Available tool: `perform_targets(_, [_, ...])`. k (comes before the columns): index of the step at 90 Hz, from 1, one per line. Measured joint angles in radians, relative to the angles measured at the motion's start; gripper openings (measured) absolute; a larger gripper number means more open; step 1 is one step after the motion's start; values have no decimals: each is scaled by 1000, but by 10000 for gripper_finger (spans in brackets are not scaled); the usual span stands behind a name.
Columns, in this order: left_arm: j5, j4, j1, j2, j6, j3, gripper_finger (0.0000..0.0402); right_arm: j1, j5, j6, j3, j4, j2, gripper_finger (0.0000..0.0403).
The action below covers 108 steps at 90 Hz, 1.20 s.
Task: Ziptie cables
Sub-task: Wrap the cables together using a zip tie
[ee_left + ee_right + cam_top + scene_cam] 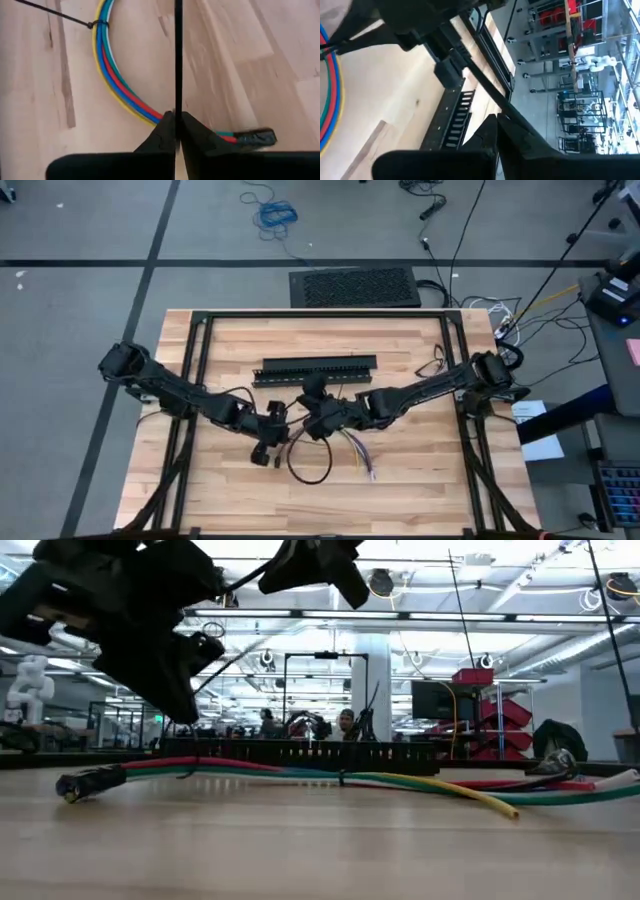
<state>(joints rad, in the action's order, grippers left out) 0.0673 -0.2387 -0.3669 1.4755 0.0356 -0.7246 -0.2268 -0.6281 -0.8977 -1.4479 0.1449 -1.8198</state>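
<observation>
cables (117, 85): a bundle of yellow, blue, red and green wires lying flat on the wooden table (420, 480), bent into a loop near the table's middle, so both arms can reach it from their own sides.
first tie (98, 24): one thin black zip tie already cinches the bundle, its tail sticking out sideways; in my judgement this keeps the wires together while another is worked.
left gripper (177, 131): above the loop, fingers pressed together on a thin black strip (178, 55) that runs straight away from the tips; held slack, probably so it can be threaded or pulled.
right gripper (496, 131): raised beside the left one over the table's middle, fingers pinched on a thin dark strip too; it seems to hold the other end, though i cannot tell for sure that it is the same strip.
slotted bar (318, 370): lies just behind both grippers, apart from the wires, out of the work.
stage: a second tie looks in hand, not yet closed around the bundle.
risk: the strip is thin and may slip from either pinch.
</observation>
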Motion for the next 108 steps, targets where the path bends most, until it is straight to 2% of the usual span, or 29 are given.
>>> perform_targets(13, [1, 14, 1, 21, -18, 1, 10, -6, -11, -16, 0, 32, 0, 1])
perform_targets(23, [7, 27, 2, 21, -25, 0, 10, -25, -143, 15, 0, 138, 0, 1])
perform_targets(30, [12, 40, 4, 22, -27, -3, 10, -31, -199, 127, -1, 259, 0, 0])
perform_targets(40, [10, 62, 6, 29, -44, -4, 10, -30, -100, 382, 5, 406, 0, 0])
perform_targets(47, [7, 75, 7, 29, -72, 0, 10, -29, -67, 512, 64, 408, 2, 0])
perform_targets(67, [-12, 117, 12, 28, -77, -6, 10, -8, -46, 529, 289, 170, 113, 0])
perform_targets(75, [-17, 110, 13, 28, -75, -7, 10, -2, 85, 486, 336, 94, 159, 0])
perform_targets(84, [-37, 92, 13, 25, -75, 0, 10, -4, 475, 455, 351, 27, 247, 0])
perform_targets(90, [-35, 105, 16, 21, -87, -2, 10, -4, 646, 471, 352, -46, 331, 0])
perform_targets(93, [-32, 134, 20, 19, -97, -8, 10, -4, 668, 468, 350, -54, 363, 1])
perform_targets(101, [-32, 152, 26, 19, -104, -11, 10, 6, 639, 428, 352, -26, 377, 5])
perform_targets(108, [-39, 158, 26, 22, -102, -4, 10, 22, 762, 425, 354, -46, 376, 15])
